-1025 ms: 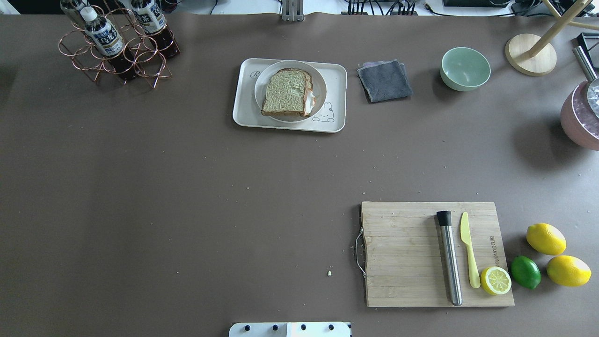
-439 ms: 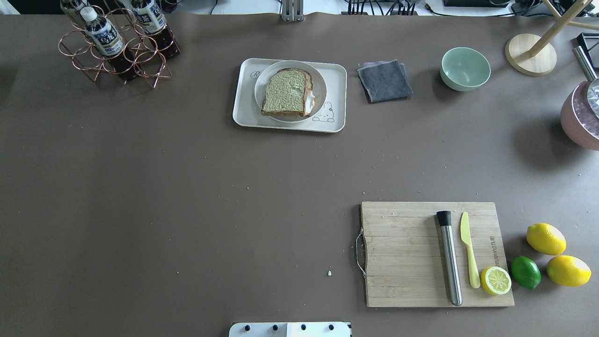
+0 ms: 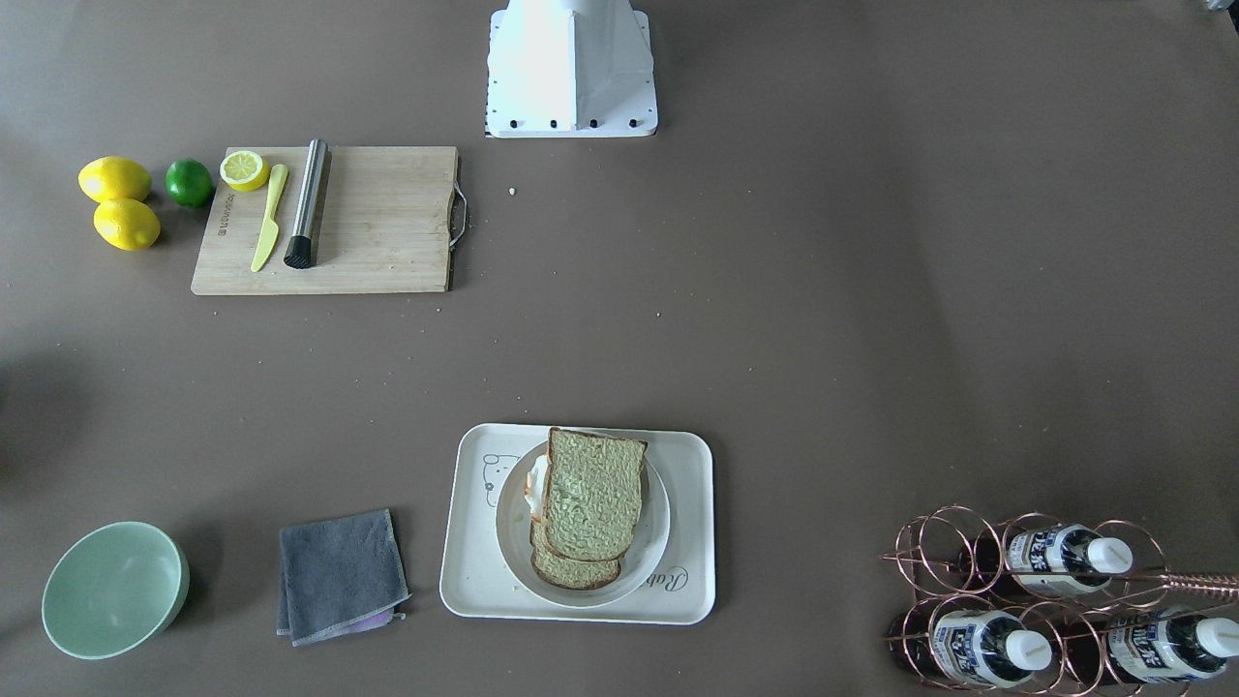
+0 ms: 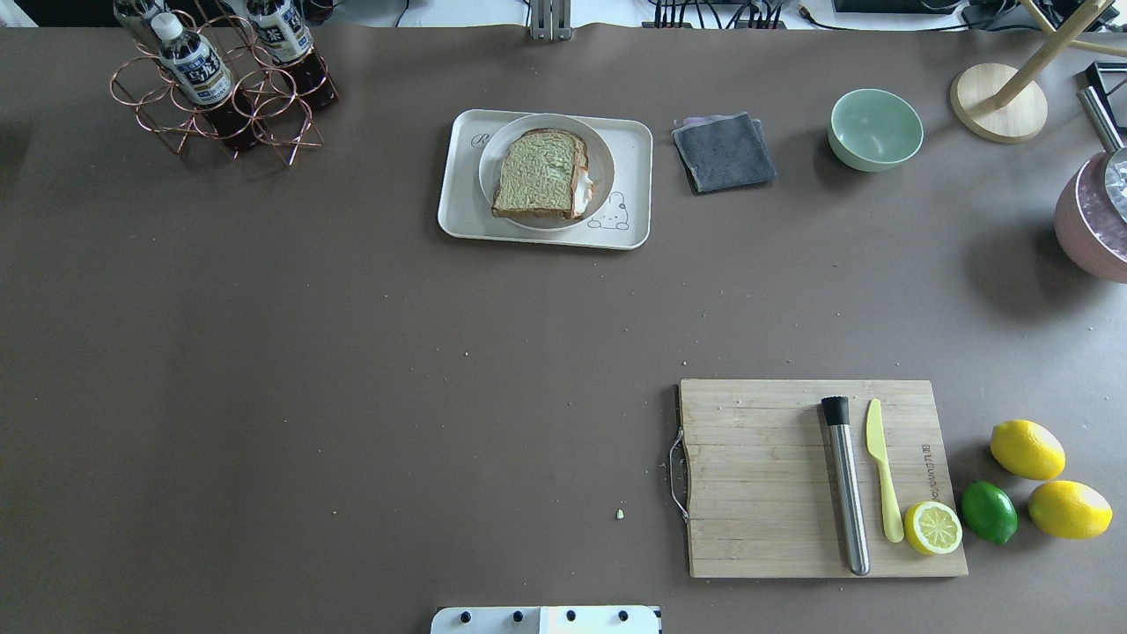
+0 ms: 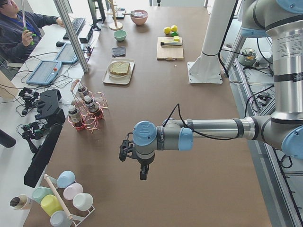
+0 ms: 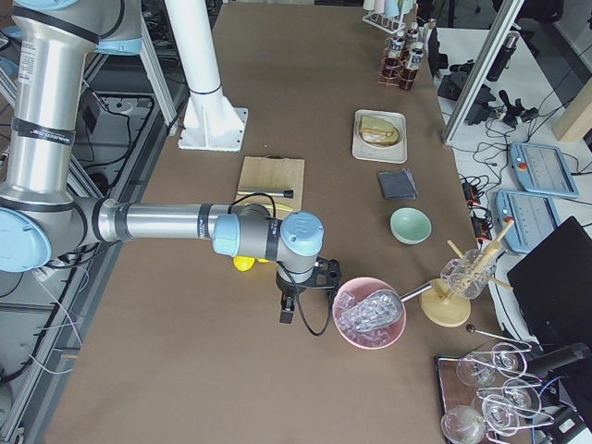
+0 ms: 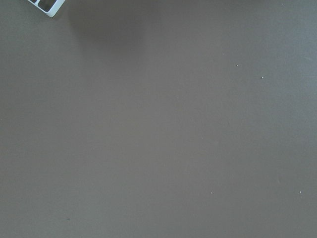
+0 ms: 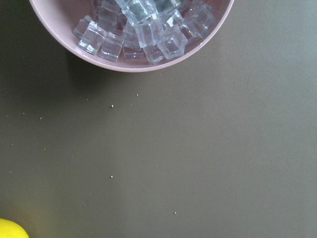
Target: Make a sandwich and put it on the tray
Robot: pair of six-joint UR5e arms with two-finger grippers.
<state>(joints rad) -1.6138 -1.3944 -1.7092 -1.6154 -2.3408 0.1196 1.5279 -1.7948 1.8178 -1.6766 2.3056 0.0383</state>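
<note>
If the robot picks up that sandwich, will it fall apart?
Probably, unless it is gripped through all layers: the sandwich looks loosely stacked, with its top slice sitting askew over the bottom slice. The egg pokes out one side, so it might slip free. The spongy-looking slices may also bend.

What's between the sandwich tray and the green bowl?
A folded grey cloth lies between the tray and the green bowl, touching neither; the overhead view shows it.
</note>
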